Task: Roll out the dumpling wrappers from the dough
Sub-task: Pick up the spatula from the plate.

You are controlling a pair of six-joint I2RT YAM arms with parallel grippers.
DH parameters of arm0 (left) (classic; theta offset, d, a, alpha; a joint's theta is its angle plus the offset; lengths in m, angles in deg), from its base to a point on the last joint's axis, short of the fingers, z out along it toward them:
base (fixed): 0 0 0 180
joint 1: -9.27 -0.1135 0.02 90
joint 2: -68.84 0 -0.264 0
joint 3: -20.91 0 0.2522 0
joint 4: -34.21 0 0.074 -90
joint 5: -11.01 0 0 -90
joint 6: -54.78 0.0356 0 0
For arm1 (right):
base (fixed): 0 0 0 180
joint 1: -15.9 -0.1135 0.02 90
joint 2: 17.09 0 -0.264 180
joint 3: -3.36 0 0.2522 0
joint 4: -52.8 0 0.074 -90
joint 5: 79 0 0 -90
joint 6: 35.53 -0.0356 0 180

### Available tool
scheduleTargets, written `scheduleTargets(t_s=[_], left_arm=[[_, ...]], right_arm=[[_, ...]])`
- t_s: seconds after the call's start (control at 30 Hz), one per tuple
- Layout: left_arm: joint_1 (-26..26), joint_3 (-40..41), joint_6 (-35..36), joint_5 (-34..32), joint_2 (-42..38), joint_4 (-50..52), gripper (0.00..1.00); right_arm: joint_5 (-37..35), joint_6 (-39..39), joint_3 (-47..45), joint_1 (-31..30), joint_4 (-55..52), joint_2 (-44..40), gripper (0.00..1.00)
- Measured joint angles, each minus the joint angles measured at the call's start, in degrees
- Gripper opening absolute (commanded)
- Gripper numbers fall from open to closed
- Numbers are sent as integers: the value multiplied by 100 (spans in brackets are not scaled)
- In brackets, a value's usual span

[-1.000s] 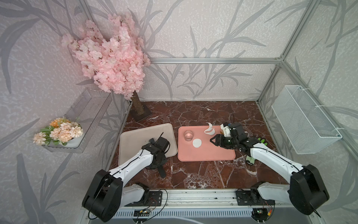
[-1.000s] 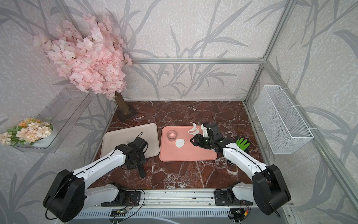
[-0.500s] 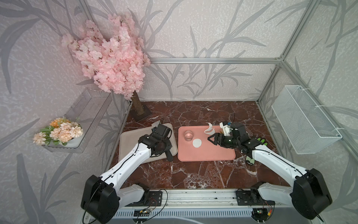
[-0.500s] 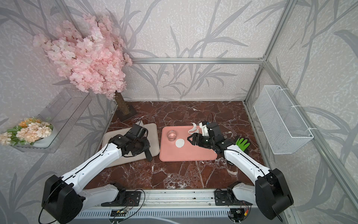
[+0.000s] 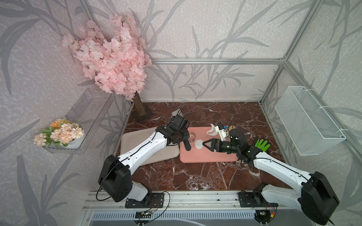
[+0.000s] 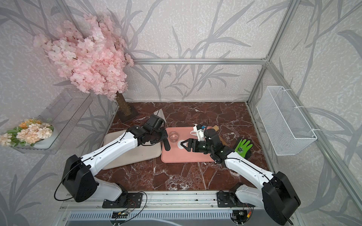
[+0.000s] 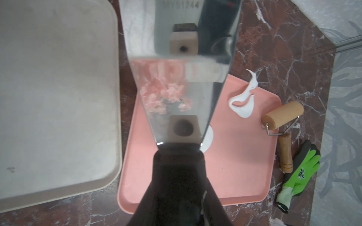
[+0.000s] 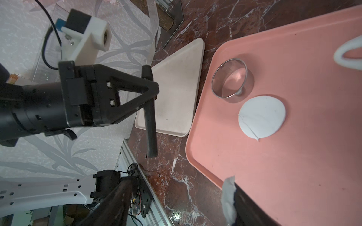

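Observation:
A thin round white dumpling wrapper point(image 5: 198, 144) point(image 8: 261, 117) lies flat on the pink tray point(image 5: 207, 157), beside a clear glass cup point(image 5: 192, 136). A ragged white scrap of dough point(image 5: 212, 131) point(image 7: 242, 103) rests at the tray's far edge. My right gripper point(image 5: 208, 145) point(image 8: 180, 187) is open just right of the wrapper, well above the tray. A small white bit of dough clings to one of its fingers point(image 8: 228, 195). My left gripper point(image 5: 185, 138) point(image 8: 152, 90) hovers at the tray's left edge. It is shut on the black handle of a metal scraper point(image 7: 176, 97).
A beige tray point(image 5: 137, 140) lies left of the pink one. A wooden roller point(image 7: 282, 115) and a green glove point(image 5: 262, 144) lie on the marble right of the pink tray. The flower tree's base point(image 5: 140, 113) stands at the back left.
My left arm has swung from the beige tray's front up and right to the pink tray's left edge, scraper in hand. My right gripper has opened wider and moved left toward the wrapper.

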Motion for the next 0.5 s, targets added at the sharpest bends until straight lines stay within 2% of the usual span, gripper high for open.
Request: scheduleTargets(t_s=[0.23,0.5], left_arm=[[214,-485,-2,94,369,-212,0],[321,-855,-20,243,671,-304,0]], right_arm=[[-247,-92,-13,-149,203,0,78],[-623,-92,-13,-310,236,28,71]])
